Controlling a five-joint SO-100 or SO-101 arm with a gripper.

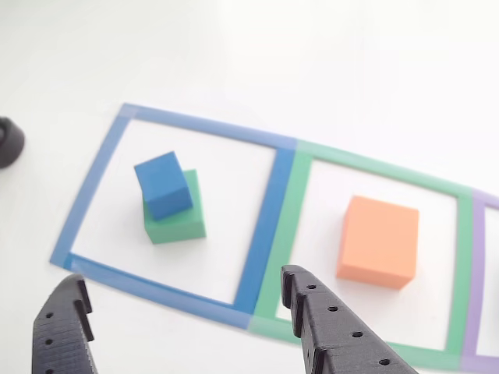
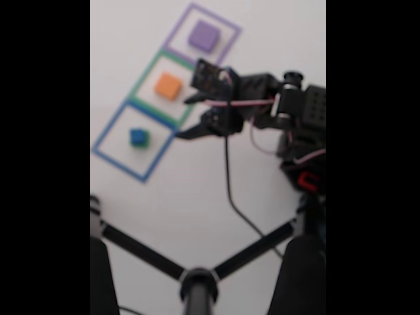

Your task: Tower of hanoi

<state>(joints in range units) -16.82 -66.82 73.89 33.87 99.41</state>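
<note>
Gripper [image 1: 183, 300] wide open, nothing held, near the tape squares, with blue block [image 1: 164, 185] on green block [image 1: 177, 214] in the blue square, orange block [image 1: 378, 241] alone next door, purple block [image 2: 204, 35] farthest, likely so small sits on big.

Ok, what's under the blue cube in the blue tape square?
The blue cube sits on the green block, turned slightly askew so that green shows on its right and lower sides. The green top under the cube is covered.
</note>
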